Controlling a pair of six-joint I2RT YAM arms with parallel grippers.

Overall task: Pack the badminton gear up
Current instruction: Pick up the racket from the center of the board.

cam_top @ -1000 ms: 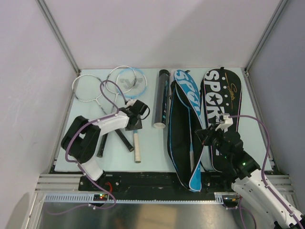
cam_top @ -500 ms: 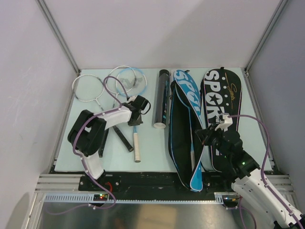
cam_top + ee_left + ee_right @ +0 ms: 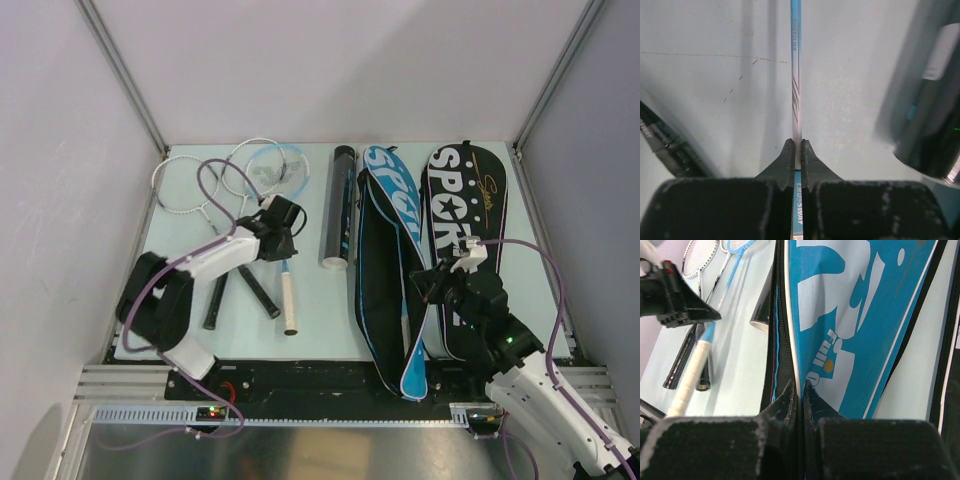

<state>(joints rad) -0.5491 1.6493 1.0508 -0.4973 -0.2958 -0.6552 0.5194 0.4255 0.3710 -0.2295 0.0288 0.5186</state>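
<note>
Nearest the arm bases, right of the long black tube (image 3: 339, 208), the right end effector (image 3: 799, 390) is clenched on the zip edge of the blue racket cover (image 3: 385, 260). It seems to be pinching that edge to keep the side opening ready. A black cover with white lettering (image 3: 465, 225) lies flat further right of the tube. I cannot tell whether it is zipped.

Left of the tube, the left end effector (image 3: 797, 150) is grasping the thin shaft of the pale-blue racket (image 3: 289, 300). Its fingers are closed tightly on the shaft just above the white handle. The handle points toward the near edge of the bench (image 3: 320, 320), and the oval head lies out beside the tube's far end. Further left of the tube, two white-headed rackets (image 3: 214, 300) lie crossed, black handles near and heads far.

Small pale bits sit inside the blue head, too small to name as shuttlecocks.

By my reading the job has barely begun. One racket is in the open blue cover and the tube lies on its side on the bench. One racket is gripped and one cover is held. Sliding the other rackets in, stowing the shuttlecocks and zipping up all remain.
</note>
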